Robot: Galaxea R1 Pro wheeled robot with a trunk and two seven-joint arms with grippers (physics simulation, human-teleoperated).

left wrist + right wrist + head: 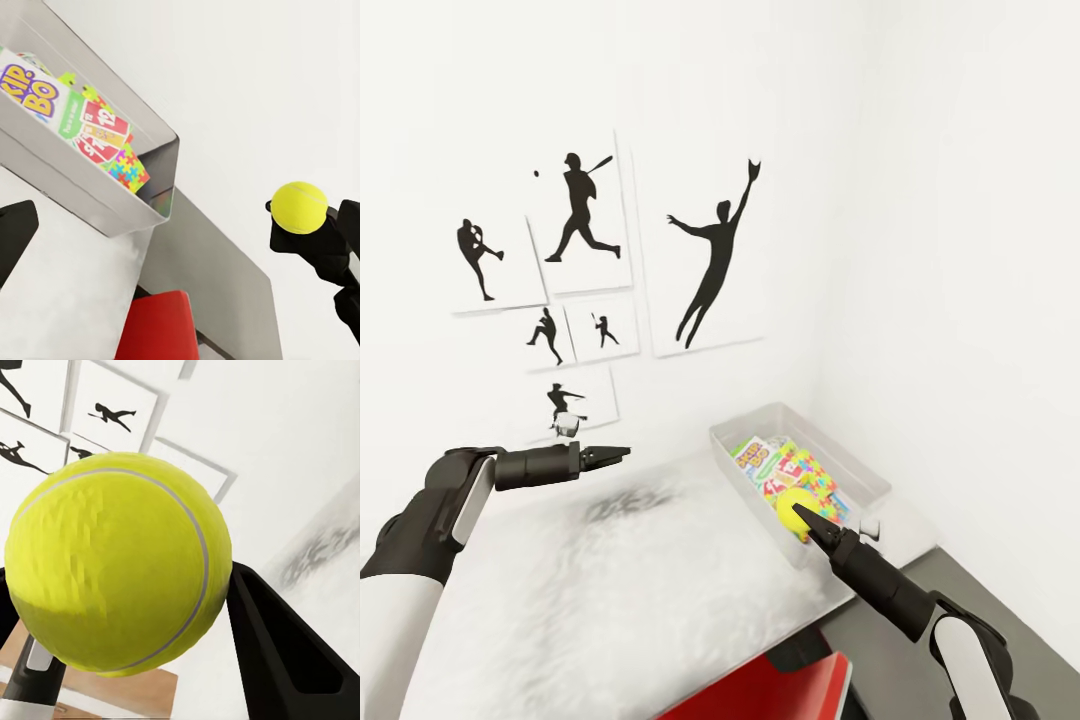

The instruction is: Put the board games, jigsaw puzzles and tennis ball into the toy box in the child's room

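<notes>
**Tennis ball hung at the toy box's near end, drop could go wrong**

Tennis ball (pixel 796 508) was pinched in the right gripper (pixel 807 517), sitting about over the near end of the toy box (pixel 857 468). Honestly, letting go there looked risky: it could clip the near wall or bounce off the SKIP-BO game (pixel 46 96) and jigsaw puzzles (pixel 812 478) already inside, then roll off the table (pixel 610 610). Left gripper (pixel 615 455) hovered wide open and empty, well to the left. A red chair (pixel 780 695) sat near the table edge; nothing blocked the box.

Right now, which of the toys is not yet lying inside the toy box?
The tennis ball: the right end effector holds it above the toy box, while the SKIP-BO game and jigsaw puzzle already lie inside.
</notes>
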